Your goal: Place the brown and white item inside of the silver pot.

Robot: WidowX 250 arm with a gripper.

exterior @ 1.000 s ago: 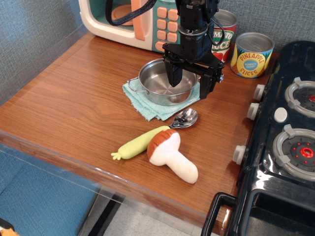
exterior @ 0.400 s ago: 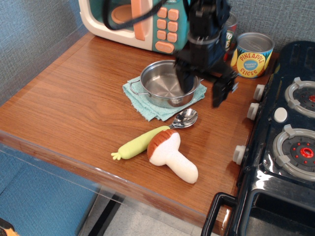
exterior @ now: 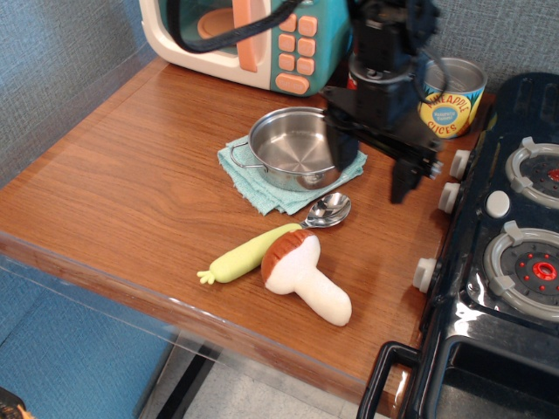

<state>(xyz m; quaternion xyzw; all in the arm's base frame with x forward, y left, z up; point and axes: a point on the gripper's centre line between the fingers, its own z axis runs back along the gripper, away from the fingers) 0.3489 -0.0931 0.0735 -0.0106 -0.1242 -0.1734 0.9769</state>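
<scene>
Gripper (exterior: 374, 170) hangs with its two fingers spread wide apart and holding nothing, above the right edge of the silver pot (exterior: 300, 148), which sits empty on a teal cloth (exterior: 255, 183). From my seat the brown and white item (exterior: 305, 275) lies on its side near the front edge of the wooden counter (exterior: 131, 175), well apart from the gripper, cap pressed against the yellow-green handle of a spoon (exterior: 271, 240). My worry is the descent: coming down at the cap could catch that handle and drag the spoon along, or pinch both together. The plush stem looks soft, so a shallow grasp may slip, and a push could roll it off the front. Swinging low over the pot risks snagging its rim or the pineapple can (exterior: 449, 96)
</scene>
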